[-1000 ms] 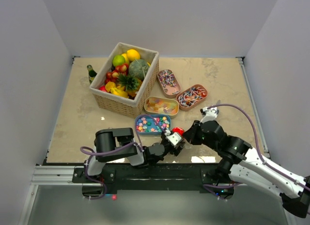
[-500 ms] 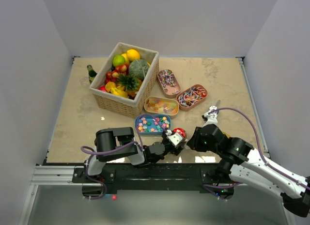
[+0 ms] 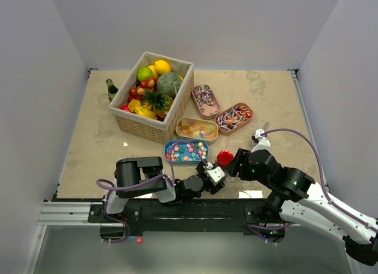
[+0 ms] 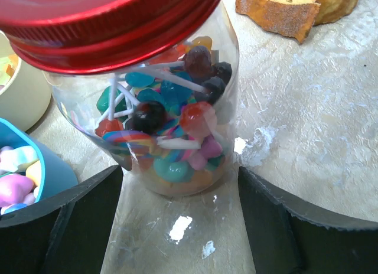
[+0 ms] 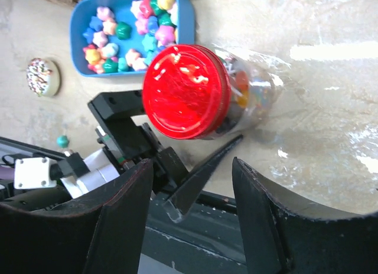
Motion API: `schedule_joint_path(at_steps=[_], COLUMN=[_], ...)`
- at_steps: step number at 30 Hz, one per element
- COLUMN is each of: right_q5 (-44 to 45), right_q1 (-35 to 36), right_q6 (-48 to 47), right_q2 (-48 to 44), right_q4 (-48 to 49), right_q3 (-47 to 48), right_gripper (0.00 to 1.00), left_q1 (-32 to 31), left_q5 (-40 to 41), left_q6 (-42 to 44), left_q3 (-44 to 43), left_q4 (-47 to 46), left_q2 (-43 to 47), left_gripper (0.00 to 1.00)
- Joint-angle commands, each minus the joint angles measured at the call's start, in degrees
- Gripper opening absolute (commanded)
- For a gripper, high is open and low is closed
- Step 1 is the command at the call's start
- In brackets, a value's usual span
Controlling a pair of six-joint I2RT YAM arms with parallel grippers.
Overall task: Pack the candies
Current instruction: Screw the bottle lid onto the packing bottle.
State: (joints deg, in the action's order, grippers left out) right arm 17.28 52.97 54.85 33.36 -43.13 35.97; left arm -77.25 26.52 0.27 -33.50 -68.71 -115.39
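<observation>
— Where are the candies (image 4: 168, 111)?
— Many sit packed in the jar (image 4: 195, 168) on the surface, between my left fingers (image 4: 65, 227), which are spread wide. More fill the blue tray (image 5: 78, 20).
— And the right fingers (image 5: 118, 221)?
— Also wide and empty, just off the red lid (image 5: 186, 91).

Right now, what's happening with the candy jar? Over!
Left gripper open, flanking jar. Right gripper open near red lid. Candies inside jar. Blue tray close beside.
</observation>
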Motion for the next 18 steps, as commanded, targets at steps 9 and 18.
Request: schedule_joint_path(at_steps=[9,18], right_q5=[6.8,9.4], right_q1=[0.2,0.2], right_q6=[-0.1,-0.7], right_q2=[4.8,4.6], right_q4=[5.1,3.9], right_q3=[1.5,2.4], right_gripper=[0.6,0.62], left_q1=[-0.4,-2.2], left_q5=[0.3,3.8], left_q6=[0.7,-8.5], left_q3=[1.9,9.1], left_q4=[0.0,9.8], left_q2=[3.6,17.0], left_gripper=[0.85,0.96])
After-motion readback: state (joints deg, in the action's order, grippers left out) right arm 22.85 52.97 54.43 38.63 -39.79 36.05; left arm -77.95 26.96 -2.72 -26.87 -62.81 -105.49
